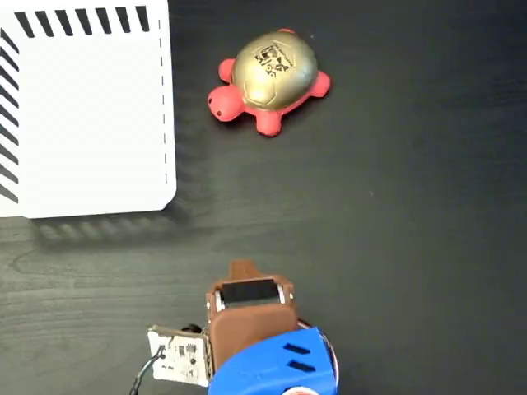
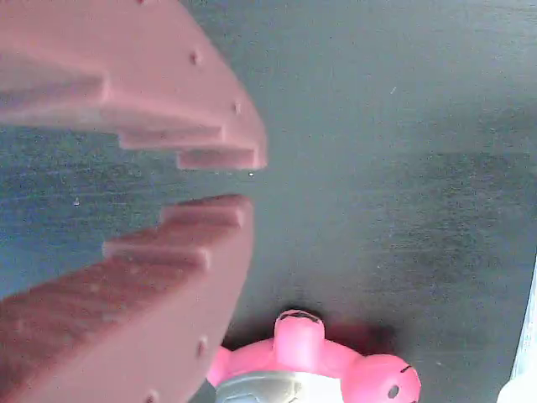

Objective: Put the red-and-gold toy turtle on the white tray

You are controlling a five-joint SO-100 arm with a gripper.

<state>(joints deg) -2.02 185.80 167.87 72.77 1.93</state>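
turtle (image 1: pixel 272 78) beside white tray (image 1: pixel 90 115), apart

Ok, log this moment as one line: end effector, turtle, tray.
end effector: slightly open, empty, clear of turtle | turtle: on dark table, right of tray in fixed view, untouched | tray: empty | phase: pre-grasp

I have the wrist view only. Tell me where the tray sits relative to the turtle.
Observer: In the fixed view the white tray lies left of the red-and-gold toy turtle, apart from it.
Operator: Report the tray's contents.
Observer: Nothing is on it.
Operator: Give me the turtle's heading.
Observer: Its head points toward the tray.
Operator: State the gripper status.
Observer: The gripper holds nothing; the turtle sits on the dark table, away from the arm.
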